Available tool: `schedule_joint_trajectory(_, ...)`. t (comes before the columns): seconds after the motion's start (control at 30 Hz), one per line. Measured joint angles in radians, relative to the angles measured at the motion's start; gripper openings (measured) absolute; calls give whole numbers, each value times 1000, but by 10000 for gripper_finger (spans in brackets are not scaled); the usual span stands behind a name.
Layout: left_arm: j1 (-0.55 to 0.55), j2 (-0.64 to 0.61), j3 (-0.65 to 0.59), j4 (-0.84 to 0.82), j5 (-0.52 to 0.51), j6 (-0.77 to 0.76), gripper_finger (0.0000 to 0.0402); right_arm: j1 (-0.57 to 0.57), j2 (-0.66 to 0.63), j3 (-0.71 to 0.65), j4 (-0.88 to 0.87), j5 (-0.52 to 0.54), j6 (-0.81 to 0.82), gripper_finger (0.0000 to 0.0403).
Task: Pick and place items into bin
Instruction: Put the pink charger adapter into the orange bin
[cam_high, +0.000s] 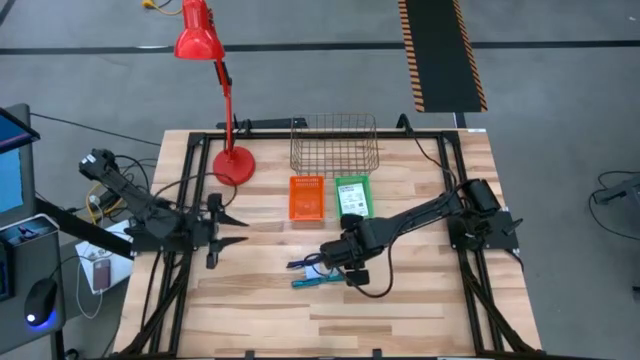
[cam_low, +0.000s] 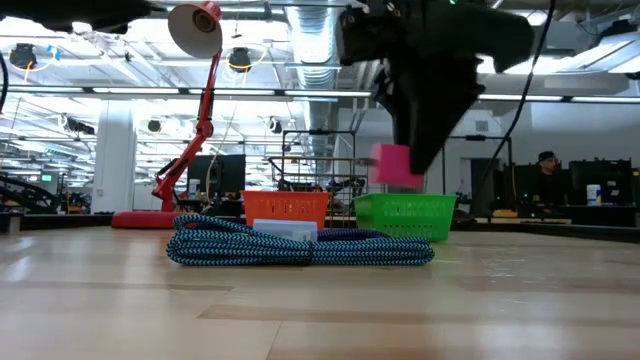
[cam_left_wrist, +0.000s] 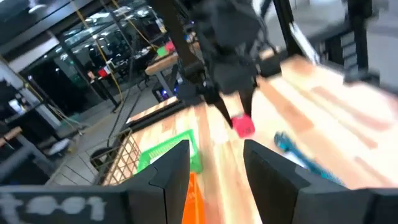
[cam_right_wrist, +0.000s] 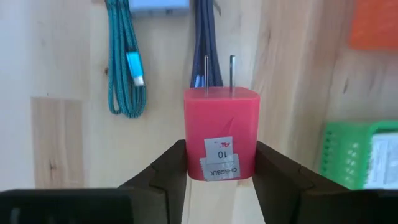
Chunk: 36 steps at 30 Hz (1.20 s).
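My right gripper is clamped on a pink charger, held off the table above the teal cable and dark blue cable. Orange bin and green bin sit side by side; green one has white cards in it, orange contents unclear. Wire basket behind them looks empty. Left gripper parked at the table's left, partly open, holding nothing.
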<state>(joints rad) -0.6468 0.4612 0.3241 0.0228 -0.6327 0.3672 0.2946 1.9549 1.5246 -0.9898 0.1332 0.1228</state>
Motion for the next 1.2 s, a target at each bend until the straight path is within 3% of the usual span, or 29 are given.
schedule_joint_trajectory(0.33, 0, 201, 0, 157, -6, 298, 142, -38, 0, 120, -7, -2, -71, 146)
schedule_joint_trajectory(0.5, 0, 313, 0, 261, -72, 457, 141, -51, 1, 184, -28, -4, -102, 139)
schedule_joint_trajectory(0.8, 39, 498, 0, 477, -90, 645, 141, -62, 1, 255, -28, -12, -124, 143)
schedule_joint_trajectory(1.2, 154, 694, 35, 644, 61, 800, 141, -64, 1, 295, -23, -27, -126, 143)
